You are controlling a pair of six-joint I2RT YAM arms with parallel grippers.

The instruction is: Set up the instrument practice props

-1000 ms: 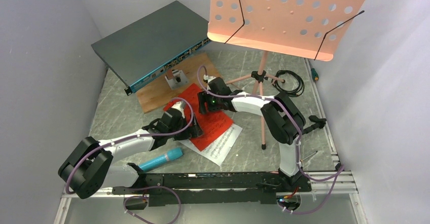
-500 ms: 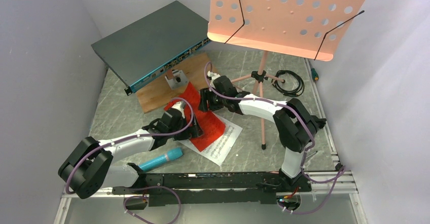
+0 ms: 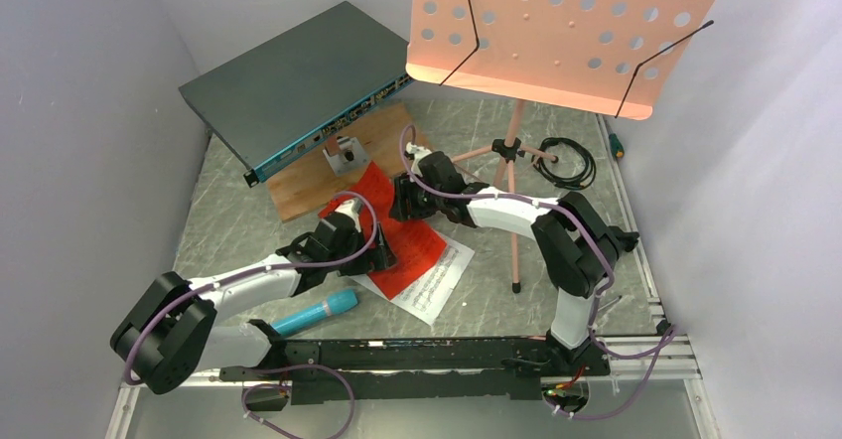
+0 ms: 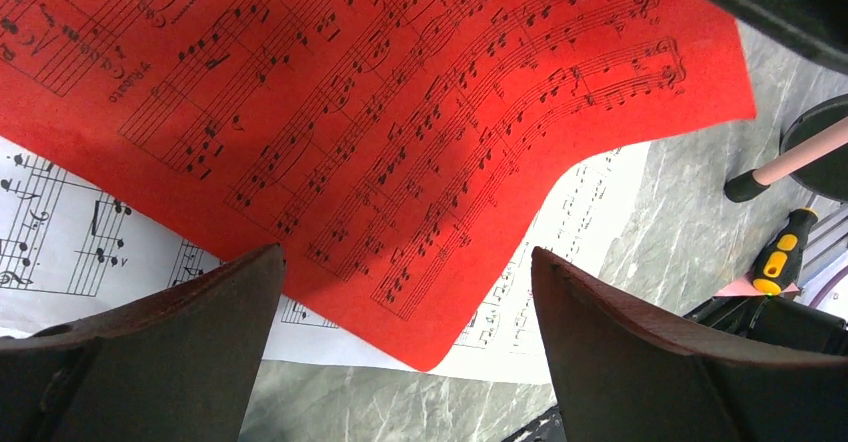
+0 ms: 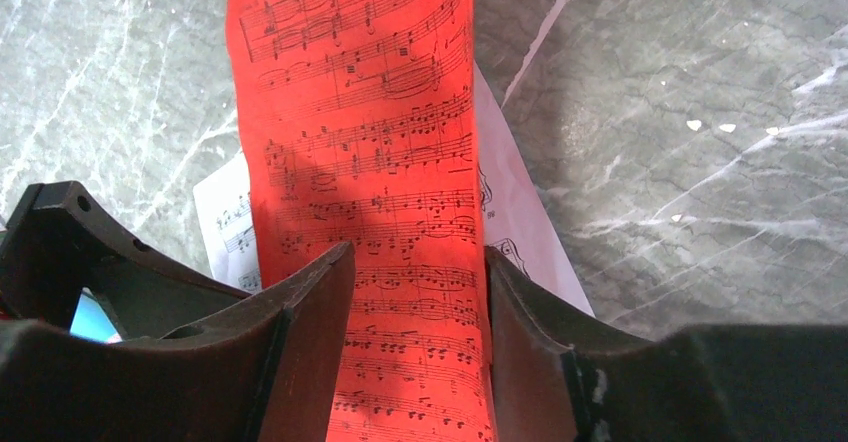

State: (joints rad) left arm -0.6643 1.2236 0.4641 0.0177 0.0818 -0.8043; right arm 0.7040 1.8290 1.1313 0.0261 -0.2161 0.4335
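Where the overhead camera looks down, the pink music stand (image 3: 566,32) is upright on its tripod at the back right of the table (image 3: 228,220), its perforated desk bare. A red music page (image 3: 415,248) lies on a white music page (image 3: 437,285) near the middle of the table. The blue microphone (image 3: 316,313) lies flat close to the arm bases, apart from the pages. The left gripper (image 3: 382,256) sits low at the near left edge of the red page. The right gripper (image 3: 400,204) is at that page's far end, which curls up off the table. Behind them are a grey network box (image 3: 298,81) and a wooden board (image 3: 298,191) carrying a small metal bracket (image 3: 345,153). A black cable (image 3: 566,164) is coiled by the tripod.

From the left wrist, the left gripper (image 4: 405,262) has its fingers spread wide, holding nothing. The red page (image 4: 400,112) passes beneath them and overlaps the white page (image 4: 60,232). A yellow-handled screwdriver (image 4: 780,262) lies at the right, beside a pink stand leg (image 4: 790,162).

From the right wrist, the right gripper (image 5: 418,262) has its fingers partly drawn in, one at the right long edge of the red page (image 5: 370,112), the other over the page, inside its left edge. Whether they press on it I cannot tell. The white page (image 5: 520,242) shows underneath.
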